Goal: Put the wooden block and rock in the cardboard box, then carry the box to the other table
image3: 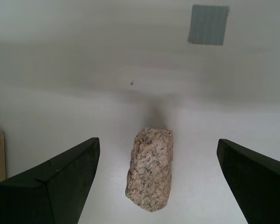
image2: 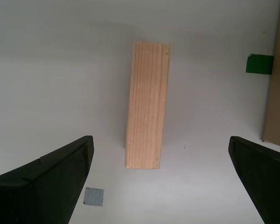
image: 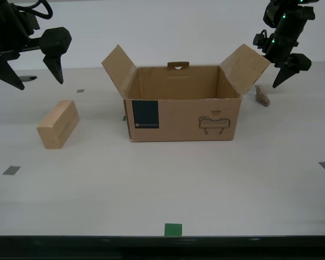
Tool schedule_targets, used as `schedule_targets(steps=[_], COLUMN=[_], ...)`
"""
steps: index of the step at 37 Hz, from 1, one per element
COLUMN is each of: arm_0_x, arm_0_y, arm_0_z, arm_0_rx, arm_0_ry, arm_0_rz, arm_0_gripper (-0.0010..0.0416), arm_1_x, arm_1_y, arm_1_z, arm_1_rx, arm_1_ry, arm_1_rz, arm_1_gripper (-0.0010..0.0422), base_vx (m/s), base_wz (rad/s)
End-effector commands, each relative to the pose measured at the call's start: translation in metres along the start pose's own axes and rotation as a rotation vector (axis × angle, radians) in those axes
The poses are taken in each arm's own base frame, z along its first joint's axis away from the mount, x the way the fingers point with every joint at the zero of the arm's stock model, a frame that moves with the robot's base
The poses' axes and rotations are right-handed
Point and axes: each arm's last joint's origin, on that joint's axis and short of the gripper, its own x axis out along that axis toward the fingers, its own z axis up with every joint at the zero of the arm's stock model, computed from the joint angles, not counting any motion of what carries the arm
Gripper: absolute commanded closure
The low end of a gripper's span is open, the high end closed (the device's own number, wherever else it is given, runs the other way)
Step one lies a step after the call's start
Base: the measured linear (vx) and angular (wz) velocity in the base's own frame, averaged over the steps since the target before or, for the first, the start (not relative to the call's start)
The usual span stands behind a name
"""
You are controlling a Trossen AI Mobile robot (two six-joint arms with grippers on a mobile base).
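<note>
The cardboard box (image: 182, 116) stands open in the middle of a white table (image: 151, 184), flaps spread, and its visible inside looks empty. The wooden block (image: 58, 124) (image2: 148, 105) lies toward the exterior view's left. My second gripper (image: 40, 81) (image2: 159, 138) hangs open above and behind it, touching nothing. The rock (image: 262, 96) (image3: 150, 169) lies just off the box's flap on the exterior view's right. My first gripper (image: 276, 65) (image3: 157, 141) hovers open above the rock, one finger on each side. Whether this surface is the other table I cannot tell.
Green tape marks (image: 173, 229) and grey tape marks (image: 11, 170) dot the white cloth. A dark table edge (image: 162, 241) runs along the near side in the exterior view. The box's raised flap (image: 244, 67) stands close beside my first gripper.
</note>
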Motion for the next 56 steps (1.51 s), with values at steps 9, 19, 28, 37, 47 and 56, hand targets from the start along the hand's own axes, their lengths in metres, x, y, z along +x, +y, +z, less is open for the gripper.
schedule_targets(steps=[9, 19, 28, 37, 47, 56], arm_0_x=[0.0, 0.011, 0.023, 0.024, 0.023, 0.023], arm_0_y=[0.002, 0.002, 0.001, 0.001, 0.001, 0.002], arm_0_z=[-0.002, -0.012, -0.024, -0.025, -0.025, -0.025], arm_0_rx=[-0.006, -0.005, -0.003, -0.004, -0.007, -0.007], arm_0_ry=[0.026, 0.051, 0.077, 0.079, 0.08, 0.08], arm_0_rz=[-0.004, -0.003, -0.003, -0.003, -0.003, -0.002], arm_0_gripper=[0.0056, 0.0056, 0.0056, 0.0055, 0.0054, 0.0055], arm_1_x=[0.0, 0.0, 0.0, 0.021, 0.057, 0.077], arm_1_y=[-0.001, -0.001, -0.002, -0.001, -0.002, -0.004], arm_1_z=[0.0, 0.001, 0.008, 0.009, 0.016, 0.029], arm_1_rx=[-0.008, -0.008, -0.007, -0.003, 0.033, 0.049], arm_1_ry=[-0.001, -0.005, -0.074, -0.001, 0.087, 0.111], arm_1_rz=[-0.012, -0.012, -0.029, -0.01, 0.011, 0.017], arm_1_gripper=[0.0016, 0.0016, 0.0016, 0.0016, 0.0016, 0.0016], base_vx=[0.0, 0.0, 0.0, 0.0, 0.0, 0.0], base_wz=[0.0, 0.0, 0.0, 0.0, 0.0, 0.0])
